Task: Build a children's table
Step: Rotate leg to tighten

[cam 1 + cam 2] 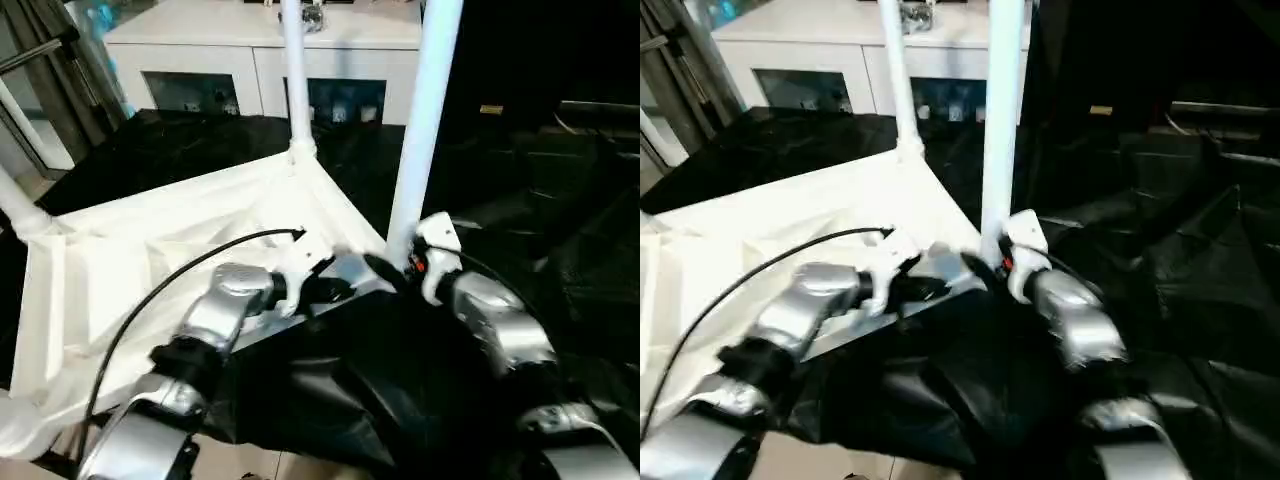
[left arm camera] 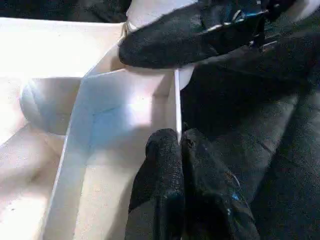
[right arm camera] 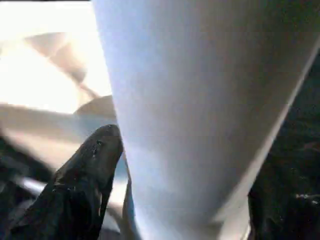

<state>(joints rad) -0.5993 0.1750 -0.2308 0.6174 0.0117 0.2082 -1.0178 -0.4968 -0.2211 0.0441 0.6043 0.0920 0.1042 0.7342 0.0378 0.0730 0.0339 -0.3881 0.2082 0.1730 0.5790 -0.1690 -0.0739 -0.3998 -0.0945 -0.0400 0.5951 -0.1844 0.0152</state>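
The tabletop (image 1: 150, 260) and its legs (image 1: 425, 110) are plain white, the cabinet (image 1: 260, 50) white with dark glass doors, the cloth (image 1: 560, 230) glossy black, the forearms (image 1: 500, 325) silver.

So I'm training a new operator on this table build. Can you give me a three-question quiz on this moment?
1. True or false: the tabletop lies with its ribbed underside up.
2. What is the left gripper pinching?
A. a leg
B. the tabletop's thin edge
C. the black cloth
3. Fill in: the right gripper sits at the base of the near ____, which stands in a corner of the tabletop.

Key: 1 true. 2 B, its fingers closed on the edge. 3 leg; a finger rests against one side of it.
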